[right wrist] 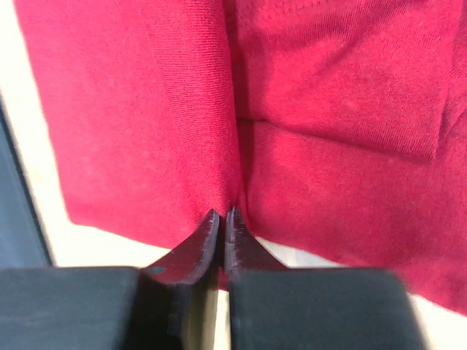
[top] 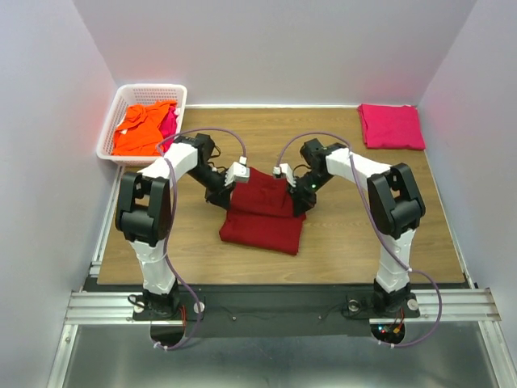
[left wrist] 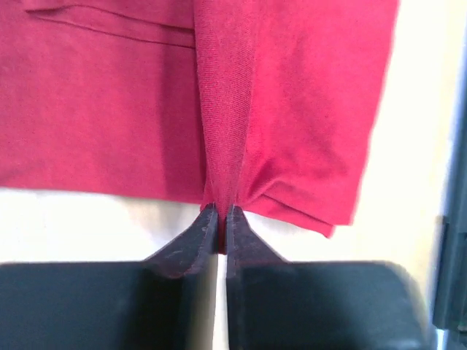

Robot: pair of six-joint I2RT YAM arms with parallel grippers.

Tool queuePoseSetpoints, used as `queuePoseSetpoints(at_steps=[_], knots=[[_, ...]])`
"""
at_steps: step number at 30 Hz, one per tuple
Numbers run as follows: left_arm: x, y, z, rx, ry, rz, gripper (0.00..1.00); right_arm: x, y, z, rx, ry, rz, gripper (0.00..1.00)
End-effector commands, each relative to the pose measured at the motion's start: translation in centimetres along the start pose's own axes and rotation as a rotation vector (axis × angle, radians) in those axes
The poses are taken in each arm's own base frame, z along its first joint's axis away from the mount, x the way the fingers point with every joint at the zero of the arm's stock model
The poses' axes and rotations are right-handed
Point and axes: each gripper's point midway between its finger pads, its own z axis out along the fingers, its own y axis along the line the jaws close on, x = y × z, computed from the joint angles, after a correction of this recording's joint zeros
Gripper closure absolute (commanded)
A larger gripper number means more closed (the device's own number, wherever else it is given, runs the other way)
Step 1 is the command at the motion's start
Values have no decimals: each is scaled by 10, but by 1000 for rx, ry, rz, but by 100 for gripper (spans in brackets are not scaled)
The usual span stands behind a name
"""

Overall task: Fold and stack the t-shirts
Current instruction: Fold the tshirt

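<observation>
Two pinches on dark red t-shirt [top: 262, 222], mid bench [top: 347, 238]: L claw [left wrist: 221, 216] & R claw [right wrist: 222, 216] both clamped nearly shut on cloth ridges.

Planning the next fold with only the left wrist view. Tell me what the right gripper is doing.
Observer: The right gripper is shut on a ridge of the red shirt.
Operator: Report where the finished pile is.
Observer: One folded pink shirt lies at the far right corner of the table.
Operator: List what is left to fold.
Observer: An orange shirt and a second pink shirt sit in the basket, far left.
</observation>
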Motion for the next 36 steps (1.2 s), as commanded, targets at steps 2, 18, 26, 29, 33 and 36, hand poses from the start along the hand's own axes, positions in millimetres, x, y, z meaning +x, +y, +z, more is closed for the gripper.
queuePoseSetpoints(at_steps=[2, 18, 26, 29, 33, 36], knots=[[-10, -19, -27, -45, -18, -8, 62, -33, 0, -38, 93, -55, 40, 65], [-110, 26, -5, -197, -108, 333, 40, -127, -52, -21, -93, -325, 337, 62], [-108, 25, 44, -119, -85, 341, 40, -112, -62, 7, -127, -302, 345, 64], [-107, 21, 52, -95, -80, 355, 40, -96, -64, 21, -127, -271, 360, 64], [-100, 17, 64, -60, -63, 350, 42, -83, -71, 34, -100, -242, 375, 65], [-95, 13, 71, -30, -49, 342, 43, -76, -77, 40, -84, -227, 377, 65]])
